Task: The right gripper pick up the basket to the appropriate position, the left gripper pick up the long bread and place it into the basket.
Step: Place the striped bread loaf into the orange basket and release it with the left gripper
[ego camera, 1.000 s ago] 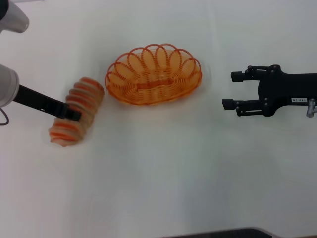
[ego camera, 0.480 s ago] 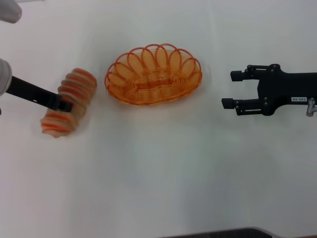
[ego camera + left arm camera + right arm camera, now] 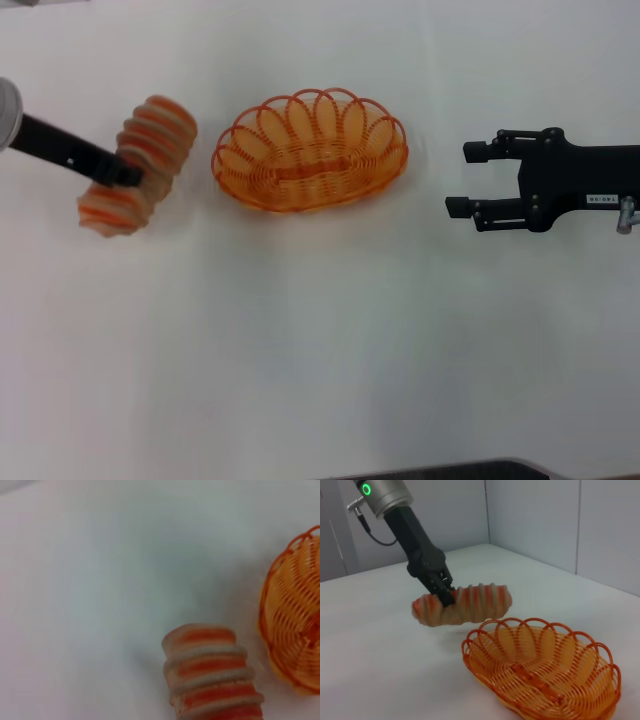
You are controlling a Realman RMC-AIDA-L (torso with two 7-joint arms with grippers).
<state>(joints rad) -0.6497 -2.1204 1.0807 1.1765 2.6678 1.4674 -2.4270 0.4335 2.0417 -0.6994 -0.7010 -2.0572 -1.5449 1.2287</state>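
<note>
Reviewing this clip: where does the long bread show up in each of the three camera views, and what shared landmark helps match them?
Head view: the long bread is at far left, held by the left gripper.
Left wrist view: the bread fills the bottom centre, cut off by the edge.
Right wrist view: the bread hangs mid-frame, clear of the table.
Shared landmark: the basket, beside the bread in all three.
</note>
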